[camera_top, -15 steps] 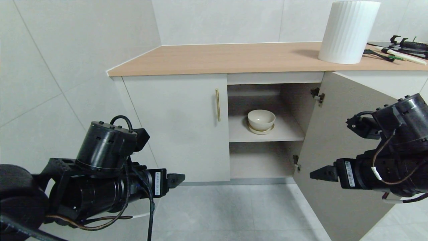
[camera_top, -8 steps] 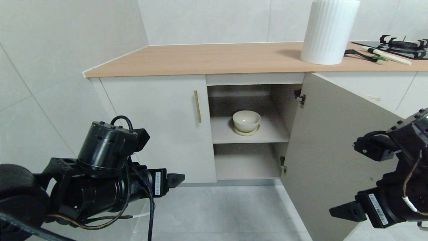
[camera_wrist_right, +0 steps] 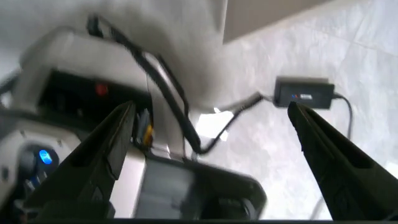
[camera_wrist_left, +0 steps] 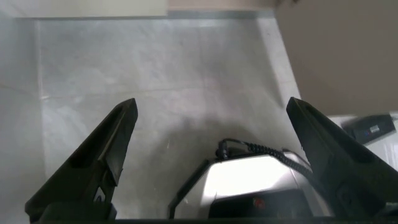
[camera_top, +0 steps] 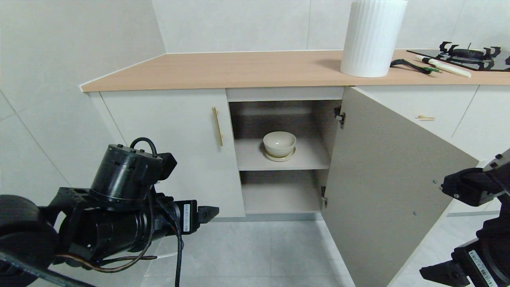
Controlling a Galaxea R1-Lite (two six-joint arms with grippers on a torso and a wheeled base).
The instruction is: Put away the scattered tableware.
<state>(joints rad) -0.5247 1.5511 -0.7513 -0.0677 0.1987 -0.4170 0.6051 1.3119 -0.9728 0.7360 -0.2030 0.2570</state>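
Note:
A cream bowl (camera_top: 279,142) sits on a small plate (camera_top: 279,158) on the upper shelf of the open cabinet (camera_top: 306,157). My left gripper (camera_top: 209,212) hangs low over the floor, left of and below the cabinet opening. In the left wrist view it (camera_wrist_left: 211,106) is open, with floor tiles, a black cable and part of my base between its fingers. My right gripper (camera_top: 432,275) is at the lower right, beside the swung-out cabinet door (camera_top: 382,179). It (camera_wrist_right: 211,109) is open and holds nothing.
The left cabinet door (camera_top: 171,151) is closed and has a gold handle (camera_top: 217,126). On the wooden counter (camera_top: 239,69) stand a white ribbed cylinder (camera_top: 372,38), some utensils (camera_top: 442,66) and a gas burner (camera_top: 468,52). The lower shelf (camera_top: 279,197) is bare, and tiled floor (camera_top: 255,255) lies in front.
The whole head view has shifted left, so the camera moved. My right gripper has moved to the right, away from the door's edge. The left arm has moved along with the camera.

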